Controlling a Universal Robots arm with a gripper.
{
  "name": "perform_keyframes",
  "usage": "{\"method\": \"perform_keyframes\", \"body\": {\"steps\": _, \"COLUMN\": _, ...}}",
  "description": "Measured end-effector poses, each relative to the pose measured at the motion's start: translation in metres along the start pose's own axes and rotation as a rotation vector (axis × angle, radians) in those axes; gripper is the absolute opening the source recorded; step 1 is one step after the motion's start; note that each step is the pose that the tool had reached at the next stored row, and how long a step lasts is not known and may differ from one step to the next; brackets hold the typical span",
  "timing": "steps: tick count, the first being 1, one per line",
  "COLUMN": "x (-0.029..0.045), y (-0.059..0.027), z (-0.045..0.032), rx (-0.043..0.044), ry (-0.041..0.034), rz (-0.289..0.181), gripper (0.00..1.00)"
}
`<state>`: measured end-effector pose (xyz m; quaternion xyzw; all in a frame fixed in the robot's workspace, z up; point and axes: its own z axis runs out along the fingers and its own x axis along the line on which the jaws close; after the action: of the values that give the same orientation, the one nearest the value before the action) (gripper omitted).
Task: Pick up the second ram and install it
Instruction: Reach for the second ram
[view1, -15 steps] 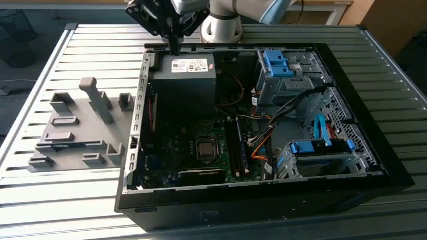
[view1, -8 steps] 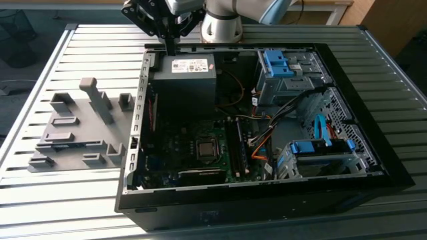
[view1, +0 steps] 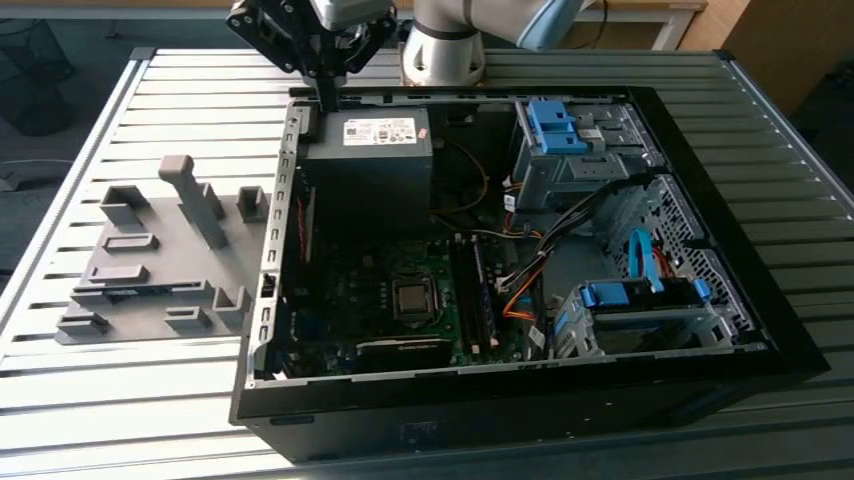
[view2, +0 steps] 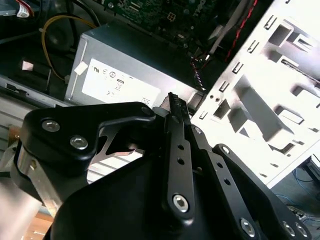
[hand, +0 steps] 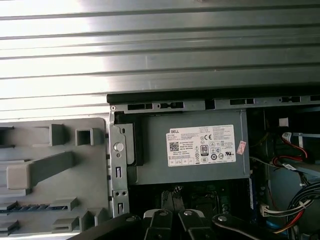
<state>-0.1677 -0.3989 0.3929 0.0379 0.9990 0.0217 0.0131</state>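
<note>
The second ram (view1: 134, 291) is a thin blue-green strip set on edge in a slot of the grey fixture plate (view1: 147, 215), at the exterior view's left of the open computer case. The first wrist view shows the ram (hand: 30, 206) at that plate's near side. My gripper (view1: 328, 102) hangs over the case's far left corner, above the power supply (view1: 367, 150), well away from the ram. Its black fingers (view2: 172, 102) are pressed together with nothing between them. In the first wrist view the gripper (hand: 172, 196) points at the power supply.
The black case (view1: 747, 330) lies open on a slatted metal table (view1: 160, 80). Inside are the green motherboard (view1: 400, 290), long black memory slots (view1: 474, 300), orange and black cables (view1: 527, 285) and blue drive cages (view1: 561, 130). Tall grey blocks (view1: 194, 200) stand on the fixture.
</note>
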Motion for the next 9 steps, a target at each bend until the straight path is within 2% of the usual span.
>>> {"method": "perform_keyframes", "body": {"steps": 9, "x": 0.0158, "y": -0.0012, "z": 0.0001, "rx": 0.0, "ry": 0.0, "rz": 0.0, "gripper": 0.11}}
